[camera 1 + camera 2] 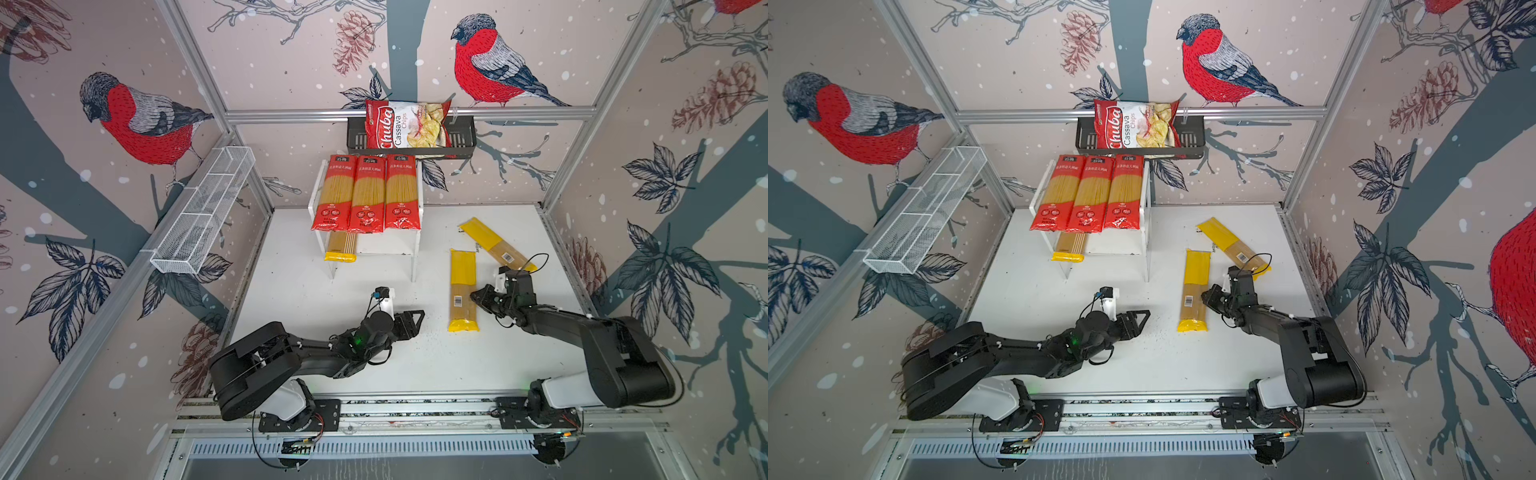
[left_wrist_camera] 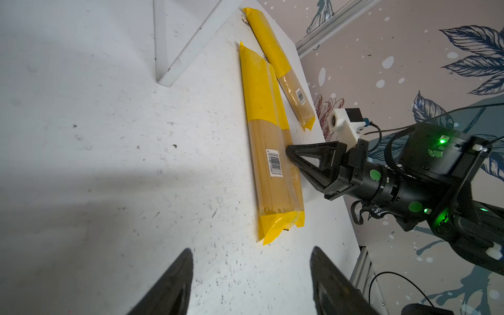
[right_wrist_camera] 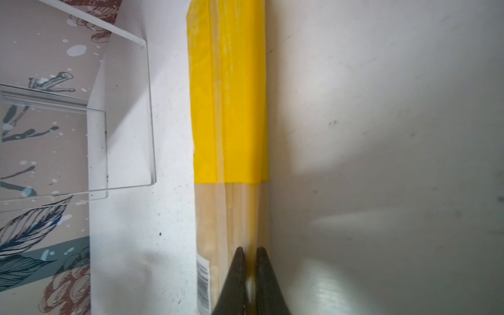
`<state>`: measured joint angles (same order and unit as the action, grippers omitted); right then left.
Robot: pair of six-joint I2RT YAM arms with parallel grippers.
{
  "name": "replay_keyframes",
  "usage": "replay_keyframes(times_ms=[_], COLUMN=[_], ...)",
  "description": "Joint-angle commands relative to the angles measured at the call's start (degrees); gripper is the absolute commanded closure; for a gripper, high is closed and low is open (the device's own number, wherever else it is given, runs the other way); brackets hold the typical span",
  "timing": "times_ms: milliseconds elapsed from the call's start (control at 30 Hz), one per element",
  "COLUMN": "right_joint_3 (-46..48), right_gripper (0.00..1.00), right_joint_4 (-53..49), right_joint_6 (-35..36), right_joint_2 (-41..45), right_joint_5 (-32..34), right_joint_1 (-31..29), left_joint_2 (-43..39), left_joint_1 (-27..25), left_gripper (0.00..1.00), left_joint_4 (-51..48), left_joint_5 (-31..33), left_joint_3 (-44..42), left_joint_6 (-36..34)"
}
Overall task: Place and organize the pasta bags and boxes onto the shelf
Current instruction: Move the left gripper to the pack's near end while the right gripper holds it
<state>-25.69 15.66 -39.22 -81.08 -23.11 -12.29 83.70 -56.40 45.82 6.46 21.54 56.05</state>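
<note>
Right of the shelf (image 1: 390, 247), on the desk (image 1: 415, 365), the nearer yellow spaghetti packet (image 1: 462, 291) is shown lying flat. The right tool (image 3: 248, 253) is closed to a narrow slit on its long edge, beside the barcode (image 3: 203, 283), and only a thin fold of wrapper appears to be pinched. The left tool (image 2: 251, 253) is seen open and empty above bare desk. A second yellow packet (image 1: 494, 245) lies just beyond, a third yellow packet (image 1: 340, 249) is lodged on the lower tier, and three red packets (image 1: 368, 193) cover the top board. So shallow a hold is judged liable to slip. The lift is best made slowly, with the packet kept level, turned lengthwise to the shelf, and slid in beside the third yellow packet.
</note>
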Motion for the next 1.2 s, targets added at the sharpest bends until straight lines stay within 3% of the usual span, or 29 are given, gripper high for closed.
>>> replay_keyframes(times_ms=[0, 200, 400, 600, 800, 933, 1167], right_joint_3=[0.12, -0.71, -1.99, -0.96, -0.57, -1.42, -1.29], right_gripper=[0.93, 0.96, 0.96, 0.96, 0.95, 0.95, 0.96], right_joint_4=[-0.91, -5.06, -13.21, -14.01, -11.5, -11.44, -8.75], right_joint_6=[-1.48, -2.01, -4.9, -11.84, -18.57, -21.18, -25.65], right_joint_2=[2.17, 6.87, 12.51, 15.01, 15.39, 15.75, 16.4], right_joint_5=[-1.44, 0.79, 8.84, 15.47, 17.93, 18.48, 15.94], right_joint_1=[-1.13, -3.77, -10.67, -17.58, -22.73, -24.17, -24.25], left_joint_2=[1.46, 6.14, 10.28, 14.47, 17.5, 15.09, 8.7], left_joint_1=[-0.45, -1.54, -3.35, -3.5, -3.62, -3.87, -7.03], left_gripper=[0.33, 0.34, 0.38, 0.48, 0.62, 0.51, 0.27], left_joint_4=[0.23, 3.1, 5.65, 10.25, 14.7, 13.66, -2.9], left_joint_5=[-1.62, -5.76, -7.97, -10.62, -13.55, -14.29, -9.19], left_joint_3=[1.38, 4.04, 6.96, 7.63, 7.29, 6.37, 9.8], left_joint_6=[-2.74, -2.97, -4.44, -3.79, -2.05, -4.09, -17.37])
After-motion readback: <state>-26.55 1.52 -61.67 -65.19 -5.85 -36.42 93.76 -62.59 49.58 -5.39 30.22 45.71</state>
